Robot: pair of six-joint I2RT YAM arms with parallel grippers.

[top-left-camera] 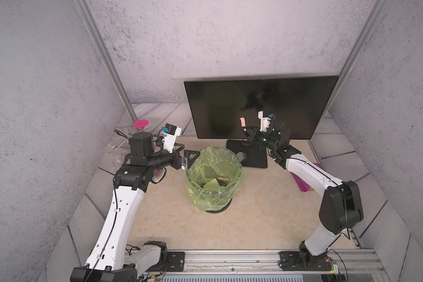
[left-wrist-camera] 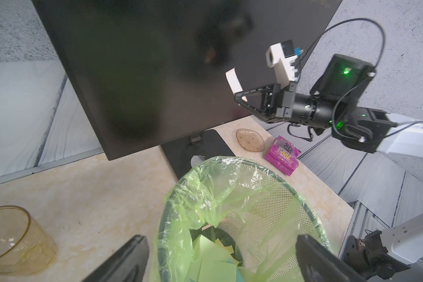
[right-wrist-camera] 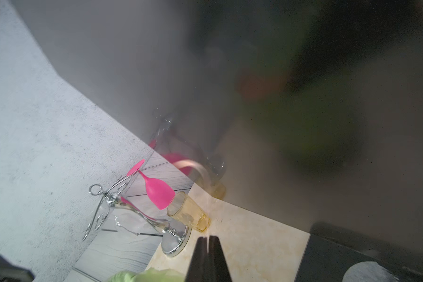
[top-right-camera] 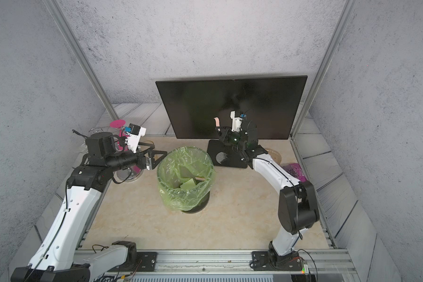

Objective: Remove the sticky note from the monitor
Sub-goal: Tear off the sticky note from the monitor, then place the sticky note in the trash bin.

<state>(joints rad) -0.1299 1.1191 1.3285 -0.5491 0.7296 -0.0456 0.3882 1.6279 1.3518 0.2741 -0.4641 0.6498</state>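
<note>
The monitor [top-left-camera: 230, 102] [top-right-camera: 193, 102] [left-wrist-camera: 132, 73] stands at the back of the table, its screen dark. A small pale pink sticky note [top-left-camera: 242, 121] [top-right-camera: 216, 120] [left-wrist-camera: 233, 81] stands up in front of the lower screen. Its lower end is pinched in my right gripper [top-left-camera: 244, 129] [top-right-camera: 217, 129] [left-wrist-camera: 239, 96] [right-wrist-camera: 207, 238], which is shut. The note's upper end curls free of the glass. My left gripper [top-left-camera: 186, 151] [top-right-camera: 154, 150] [left-wrist-camera: 224, 258] is open and empty, hovering at the left rim of the bin.
A mesh bin [top-left-camera: 215, 149] [top-right-camera: 185, 149] [left-wrist-camera: 279, 178] lined with a green bag holds several paper notes at table centre. The monitor's base plate [top-left-camera: 254, 156] lies behind it. A glass rack [top-left-camera: 141, 123] [right-wrist-camera: 154, 188] and amber cup [left-wrist-camera: 15, 241] are left; a dish [left-wrist-camera: 250, 140] and purple packet [left-wrist-camera: 282, 155] right.
</note>
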